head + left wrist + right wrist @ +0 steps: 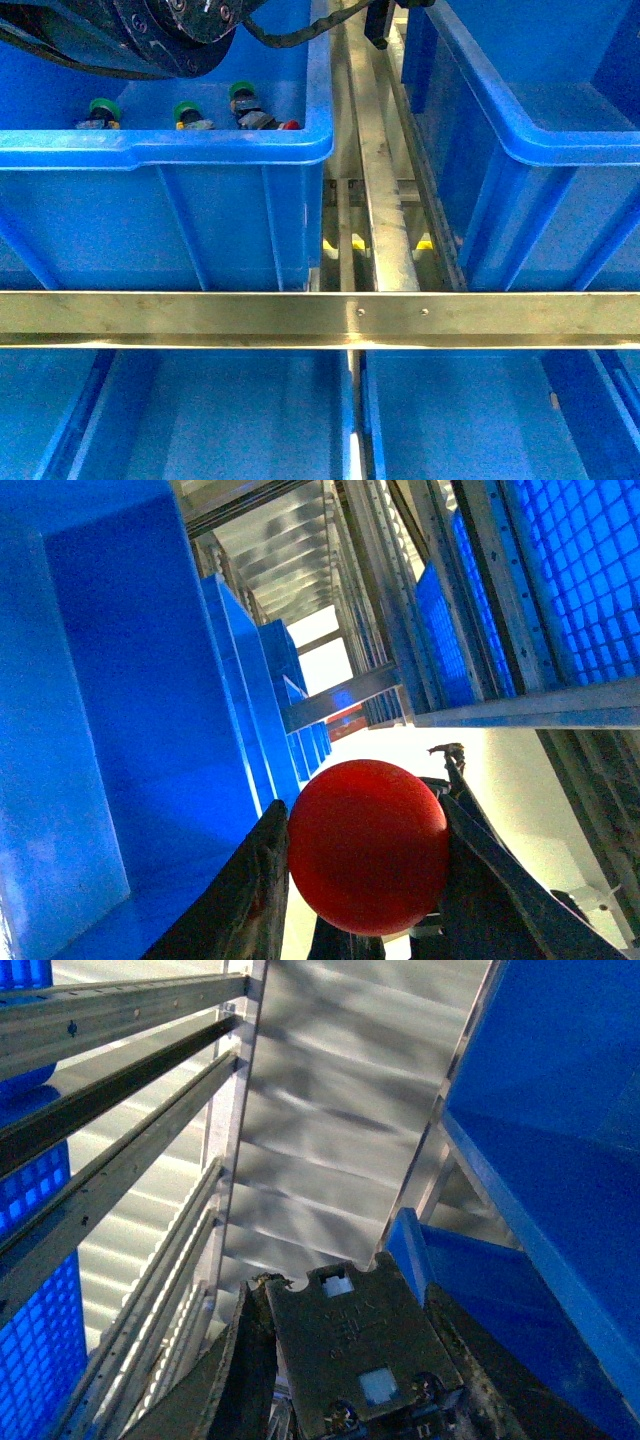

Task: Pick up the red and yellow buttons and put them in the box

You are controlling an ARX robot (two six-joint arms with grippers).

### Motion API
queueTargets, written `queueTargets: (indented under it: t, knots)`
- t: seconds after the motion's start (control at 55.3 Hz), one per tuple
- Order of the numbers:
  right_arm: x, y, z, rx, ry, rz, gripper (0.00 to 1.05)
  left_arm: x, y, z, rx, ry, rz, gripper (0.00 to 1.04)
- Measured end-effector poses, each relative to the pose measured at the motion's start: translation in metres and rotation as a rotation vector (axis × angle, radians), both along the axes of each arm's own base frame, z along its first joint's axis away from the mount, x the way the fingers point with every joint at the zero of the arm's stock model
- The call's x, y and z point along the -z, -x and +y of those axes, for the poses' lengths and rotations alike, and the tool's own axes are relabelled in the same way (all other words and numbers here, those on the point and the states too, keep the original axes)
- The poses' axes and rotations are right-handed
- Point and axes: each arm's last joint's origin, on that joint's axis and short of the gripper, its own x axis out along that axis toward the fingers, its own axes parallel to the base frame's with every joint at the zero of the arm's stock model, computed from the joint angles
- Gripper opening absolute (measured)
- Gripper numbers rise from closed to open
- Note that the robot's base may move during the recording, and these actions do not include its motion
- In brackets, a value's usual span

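front view. two deep blue plastic bins fill the upper half of the frame, one at upper left [230,215] and one at upper right [520,140]. they stand apart, with a bright steel upright channel [385,210] running between them. a broad horizontal steel rail [200,318] crosses the full width just below the middle. two further blue bins lie under it, at lower left [200,420] and lower right [470,420]. the left arm's dark round housing [150,35] overhangs the upper-left bin at the top left corner.

inside the upper-left bin, along its near wall, three green-capped switches [187,111] on black bodies lie in a row. a small red cap [289,125] shows just beside the rightmost one, in the bin's right corner, mostly hidden by the rim.

left wrist view. the left gripper [362,815] is closed upon a red button [368,845]. its round domed cap is smooth, glossy and uniform red, and is turned to the camera; the body is hidden behind it. a dark finger [255,880] bears on each side of the cap. the button is held in the air, with a row of blue bins [130,730] to one side and steel racking [530,715] to the other.

right wrist view. the right gripper [355,1290] is narrow. its dark fingers [245,1360] are set against both edges of a dark grey rectangular block [350,1340] with two small square windows and screws at one end. cap colour: cannot tell.
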Motion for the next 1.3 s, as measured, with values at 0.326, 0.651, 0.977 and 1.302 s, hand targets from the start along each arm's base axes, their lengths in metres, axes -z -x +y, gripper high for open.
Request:
queueTargets:
  t: [0.326, 0.651, 0.977, 1.302]
  knots:
    - [-0.001, 0.001, -0.008, 0.023, 0.001, 0.002, 0.26, -0.001, -0.001, 0.001, -0.039, 0.008, -0.004, 0.74]
    - [0.007, 0.003, -0.029, 0.073, 0.007, 0.034, 0.26, -0.052, 0.007, 0.046, -0.157, 0.059, -0.150, 0.97]
    - [0.000, 0.009, -0.036, 0.103, 0.110, 0.076, 0.26, -0.061, 0.066, 0.108, -0.239, -0.112, -0.243, 0.97]
    - [-0.018, 0.016, -0.012, 0.041, 0.262, 0.050, 0.26, -0.043, 0.183, 0.179, -0.471, -0.313, -0.277, 0.93]
